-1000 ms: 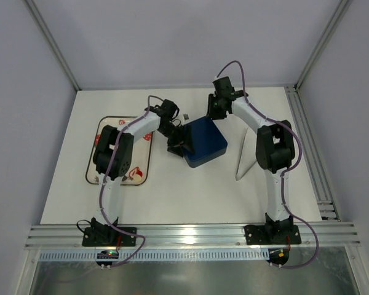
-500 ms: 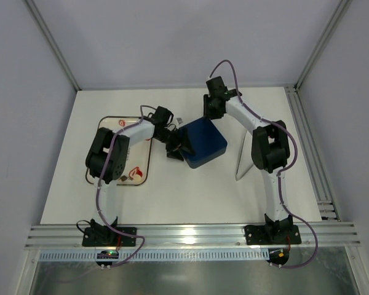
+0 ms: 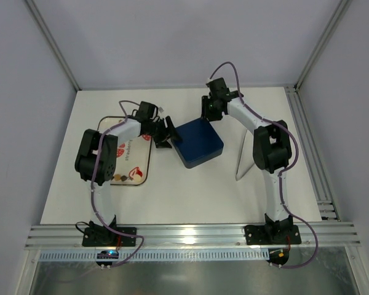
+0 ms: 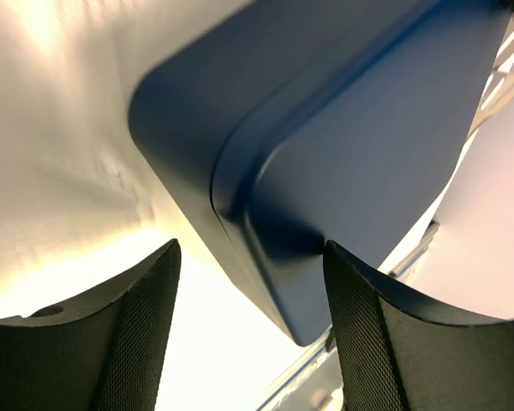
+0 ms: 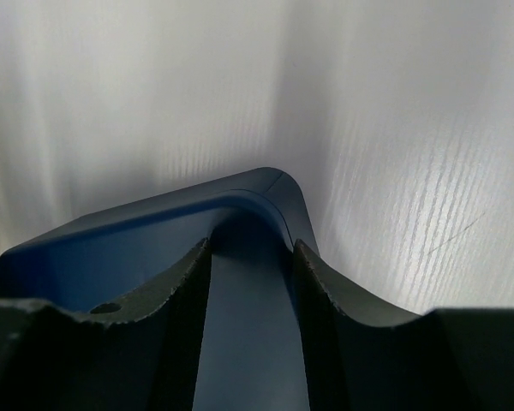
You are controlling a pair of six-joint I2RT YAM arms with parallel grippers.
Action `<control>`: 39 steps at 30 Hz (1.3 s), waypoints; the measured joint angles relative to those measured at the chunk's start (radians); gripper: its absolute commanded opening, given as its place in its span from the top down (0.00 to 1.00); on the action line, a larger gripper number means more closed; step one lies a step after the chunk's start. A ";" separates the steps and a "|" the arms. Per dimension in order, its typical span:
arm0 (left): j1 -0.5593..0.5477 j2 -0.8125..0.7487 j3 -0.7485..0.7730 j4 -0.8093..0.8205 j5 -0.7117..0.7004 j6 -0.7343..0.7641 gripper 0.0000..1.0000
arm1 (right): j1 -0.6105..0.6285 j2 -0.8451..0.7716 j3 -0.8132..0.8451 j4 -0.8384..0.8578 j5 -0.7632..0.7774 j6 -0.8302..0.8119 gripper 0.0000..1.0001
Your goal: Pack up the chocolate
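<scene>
Nearest the arm bases, on the left of the table (image 3: 184,196), a tray (image 3: 138,160) printed with strawberries is seen. A few small brown chocolate pieces (image 3: 117,179) lie at its near end, well apart from both grippers.

Further in, at mid-table, the dark-blue box (image 3: 198,142) is seen with its lid on, so whether any chocolate is already inside cannot be told. A thin white strip (image 3: 242,161) lies just to its right.

The left gripper (image 4: 248,325) is held at the box's left corner. Its fingers (image 4: 128,342) are spread well apart, with the corner just beyond them, and nothing is gripped.

Farthest off, the right gripper (image 5: 248,300) is set over the box's far corner. Its jaws are parted with the blue top showing between them. One finger (image 5: 334,317) is placed at the box's edge, the other over the lid. Whether the lid is pinched or merely straddled cannot be told.

The step in hand is judged to be the handling of the lid, with packing unfinished because pieces remain on the tray. For the next move, the lid would need to be gripped at its rim and raised straight while the base is steadied. Care is called for so that the box is not dragged across the table. The small, rounded pieces would then call for a narrow, centred pinch.
</scene>
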 measured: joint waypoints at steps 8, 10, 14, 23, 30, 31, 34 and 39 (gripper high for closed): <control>0.004 0.013 0.033 0.011 -0.037 -0.032 0.54 | -0.020 -0.012 -0.035 0.039 -0.071 0.001 0.55; 0.004 0.016 0.041 0.000 -0.040 -0.045 0.61 | -0.025 -0.016 -0.048 0.053 -0.085 0.002 0.55; 0.007 0.027 0.055 -0.013 -0.036 -0.058 0.71 | -0.031 -0.027 -0.075 0.079 -0.103 0.003 0.55; 0.006 0.065 0.133 -0.107 -0.036 -0.071 0.80 | -0.041 -0.050 -0.130 0.139 -0.130 0.013 0.55; 0.003 0.140 0.312 -0.229 -0.104 -0.040 0.77 | -0.089 -0.080 -0.199 0.188 -0.196 0.053 0.52; 0.003 0.150 0.336 -0.239 -0.119 -0.036 0.76 | -0.097 -0.085 -0.208 0.190 -0.210 0.063 0.51; 0.002 0.175 0.402 -0.264 -0.164 -0.019 0.74 | -0.111 -0.095 -0.227 0.184 -0.244 0.082 0.46; 0.002 0.203 0.488 -0.301 -0.243 0.008 0.70 | -0.114 -0.101 -0.236 0.160 -0.272 0.103 0.44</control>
